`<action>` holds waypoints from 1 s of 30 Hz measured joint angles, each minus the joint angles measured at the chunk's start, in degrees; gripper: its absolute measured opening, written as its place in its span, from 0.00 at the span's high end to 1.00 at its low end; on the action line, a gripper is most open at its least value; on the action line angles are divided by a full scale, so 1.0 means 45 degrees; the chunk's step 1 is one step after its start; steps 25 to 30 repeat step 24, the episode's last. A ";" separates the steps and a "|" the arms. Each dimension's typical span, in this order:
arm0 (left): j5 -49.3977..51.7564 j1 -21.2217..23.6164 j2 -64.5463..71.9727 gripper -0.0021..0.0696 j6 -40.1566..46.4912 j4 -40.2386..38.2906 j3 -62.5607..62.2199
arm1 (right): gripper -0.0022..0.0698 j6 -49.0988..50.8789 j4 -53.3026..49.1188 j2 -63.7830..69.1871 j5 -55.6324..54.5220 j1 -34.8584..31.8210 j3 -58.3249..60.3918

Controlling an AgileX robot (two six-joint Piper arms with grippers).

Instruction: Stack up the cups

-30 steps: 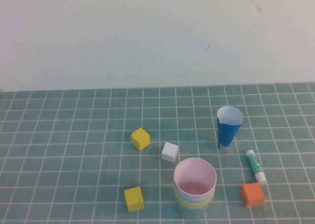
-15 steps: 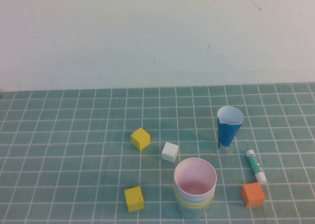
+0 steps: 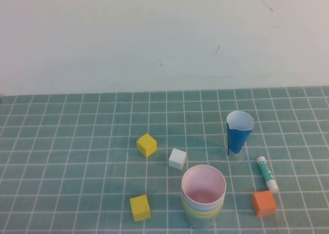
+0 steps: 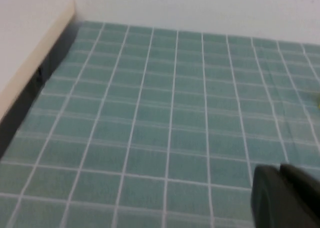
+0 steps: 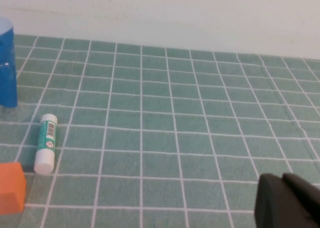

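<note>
The cups stand nested in one stack at the front centre of the high view. The pink cup is on top. Below it show the light blue rim and the yellow rim, with a pale cup at the bottom. Neither arm shows in the high view. My left gripper is shut and empty over bare green grid mat. My right gripper is shut and empty over the mat, apart from the stack, which neither wrist view shows.
A dark blue cone cup stands right of centre and also shows in the right wrist view. A glue stick and an orange cube lie right of the stack. Two yellow cubes and a white cube lie left of it.
</note>
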 joint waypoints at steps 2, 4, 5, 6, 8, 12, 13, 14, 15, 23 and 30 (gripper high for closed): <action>-0.0175 0.0031 0.0000 0.97 0.0097 -0.0351 0.0375 | 0.97 0.0000 0.0000 0.0000 0.0000 0.0000 0.0000; -0.0412 0.0039 0.0000 0.97 0.0328 -0.0732 0.0409 | 0.97 0.0000 0.0000 0.0000 0.0000 0.0000 -0.0018; -0.0436 0.0039 0.0000 0.97 0.0574 -0.0885 0.0409 | 0.97 0.0000 0.0000 0.0000 0.0000 0.0000 -0.0018; -0.0436 0.0039 0.0000 0.97 0.0803 -0.0945 0.0409 | 0.97 0.0000 0.0000 0.0000 0.0012 0.0000 -0.0018; -0.0436 0.0039 0.0000 0.97 0.1317 -0.1041 0.0409 | 0.97 0.0000 0.0000 0.0000 0.0012 0.0000 -0.0018; -0.0463 0.0039 0.0000 0.97 0.1643 -0.1167 0.0409 | 0.97 0.0000 0.0000 0.0000 0.0012 0.0000 -0.0018; -0.0463 0.0039 0.0000 0.97 0.1691 -0.1174 0.0409 | 0.97 0.0000 0.0000 0.0000 0.0012 0.0000 -0.0018; -0.0463 0.0039 0.0000 0.97 0.1726 -0.1196 0.0409 | 0.97 0.0000 0.0000 0.0000 0.0012 0.0000 -0.0018; -0.0463 0.0039 0.0000 0.97 0.1751 -0.1196 0.0409 | 0.97 0.0000 0.0000 0.0000 0.0012 0.0000 -0.0018; -0.0463 0.0039 0.0000 0.97 0.1800 -0.1196 0.0409 | 0.97 0.0000 0.0000 0.0000 0.0012 0.0000 -0.0018; -0.0463 0.0039 0.0000 0.97 0.1800 -0.1196 0.0409 | 0.97 0.0000 0.0000 0.0000 0.0012 0.0000 -0.0018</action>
